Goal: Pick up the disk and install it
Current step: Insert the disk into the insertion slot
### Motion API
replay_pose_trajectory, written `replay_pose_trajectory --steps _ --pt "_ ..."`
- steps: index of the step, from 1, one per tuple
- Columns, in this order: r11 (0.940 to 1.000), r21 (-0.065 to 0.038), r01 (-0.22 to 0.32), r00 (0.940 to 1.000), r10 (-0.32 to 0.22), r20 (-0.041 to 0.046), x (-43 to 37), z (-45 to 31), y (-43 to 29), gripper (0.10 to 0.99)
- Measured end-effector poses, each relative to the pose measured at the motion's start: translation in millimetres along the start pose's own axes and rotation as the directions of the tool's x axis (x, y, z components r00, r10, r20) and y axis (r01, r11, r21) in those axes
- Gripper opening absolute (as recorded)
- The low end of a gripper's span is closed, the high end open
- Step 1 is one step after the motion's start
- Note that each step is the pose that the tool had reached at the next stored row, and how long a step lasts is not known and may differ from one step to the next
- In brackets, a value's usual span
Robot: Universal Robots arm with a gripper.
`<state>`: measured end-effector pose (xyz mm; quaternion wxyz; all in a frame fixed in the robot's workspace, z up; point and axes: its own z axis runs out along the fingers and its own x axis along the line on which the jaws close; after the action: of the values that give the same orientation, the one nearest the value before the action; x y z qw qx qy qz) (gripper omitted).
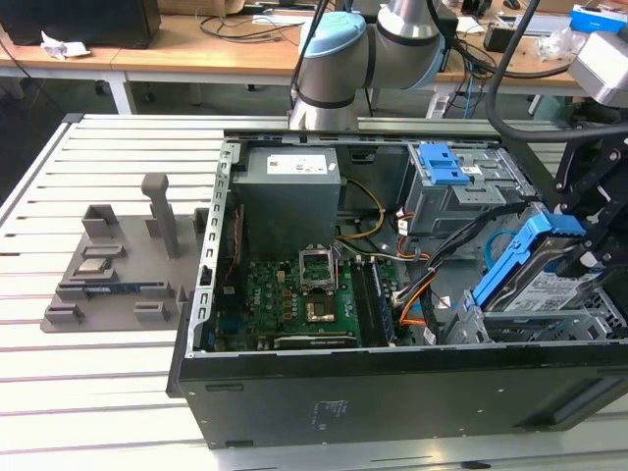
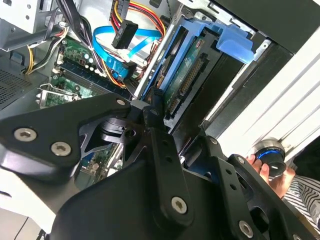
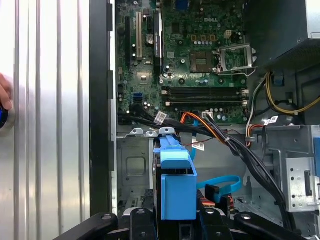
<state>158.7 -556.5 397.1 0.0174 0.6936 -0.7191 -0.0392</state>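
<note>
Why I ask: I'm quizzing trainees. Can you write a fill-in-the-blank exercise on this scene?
1. The gripper is shut on the ___.
2. Its side rails are ___.
3. The grey fixture lies at the exterior view's ___ of the computer case.
Missing words: disk, blue, left.

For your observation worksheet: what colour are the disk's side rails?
Blue; the disk's rails show best in the exterior view.

Hand point(image 3: 172, 222) grips disk point(image 3: 175, 187) edge-on; motherboard point(image 3: 190, 60), cables point(image 3: 243, 151) beyond
</note>
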Motion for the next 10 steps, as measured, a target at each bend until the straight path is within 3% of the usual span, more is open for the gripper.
replay_pose_trajectory --steps 10 --pt "1.0 0.0 0.0 1.0 0.0 0.0001 0.1 3.9 -0.3 0.365"
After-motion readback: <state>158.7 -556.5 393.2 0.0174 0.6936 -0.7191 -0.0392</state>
